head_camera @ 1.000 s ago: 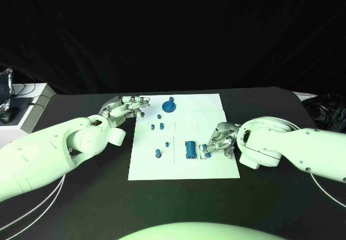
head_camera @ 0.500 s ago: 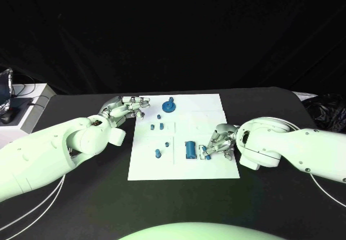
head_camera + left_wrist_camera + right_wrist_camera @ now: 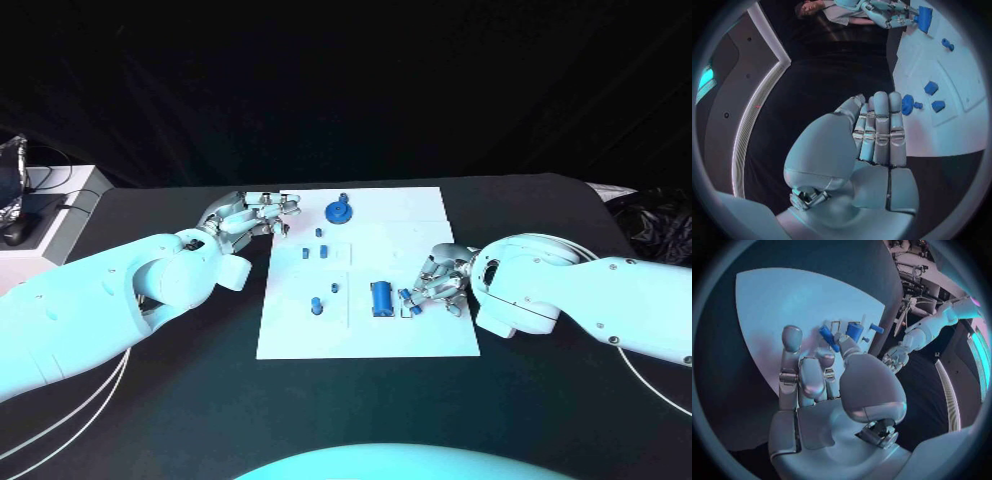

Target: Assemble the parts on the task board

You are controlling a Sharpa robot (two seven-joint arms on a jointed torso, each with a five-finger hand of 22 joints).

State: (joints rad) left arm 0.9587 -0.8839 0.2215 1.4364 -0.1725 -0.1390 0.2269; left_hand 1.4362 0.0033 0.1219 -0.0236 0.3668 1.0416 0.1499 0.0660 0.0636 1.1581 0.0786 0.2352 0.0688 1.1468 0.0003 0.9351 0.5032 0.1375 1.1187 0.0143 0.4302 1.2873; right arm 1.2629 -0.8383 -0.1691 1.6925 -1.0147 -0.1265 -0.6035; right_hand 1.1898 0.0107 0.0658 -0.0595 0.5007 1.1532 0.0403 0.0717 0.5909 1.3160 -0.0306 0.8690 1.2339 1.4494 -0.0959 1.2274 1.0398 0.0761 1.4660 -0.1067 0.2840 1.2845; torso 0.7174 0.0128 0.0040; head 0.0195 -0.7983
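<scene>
Lying scattered on the white task board (image 3: 418,205), small blue parts (image 3: 381,298)

There is one white task board (image 3: 368,345) on one black table (image 3: 173,400). On the board I count seven blue parts that stand apart: one round part (image 3: 339,211) at the far edge, three small pieces (image 3: 320,233) (image 3: 306,253) (image 3: 325,250) below it, one small piece (image 3: 336,288) and one (image 3: 316,307) nearer, plus one long block (image 3: 381,298). One more small blue piece (image 3: 415,308) sits at the fingers of the right hand (image 3: 440,280). There are two hands; the other is the left hand (image 3: 257,215).
</scene>
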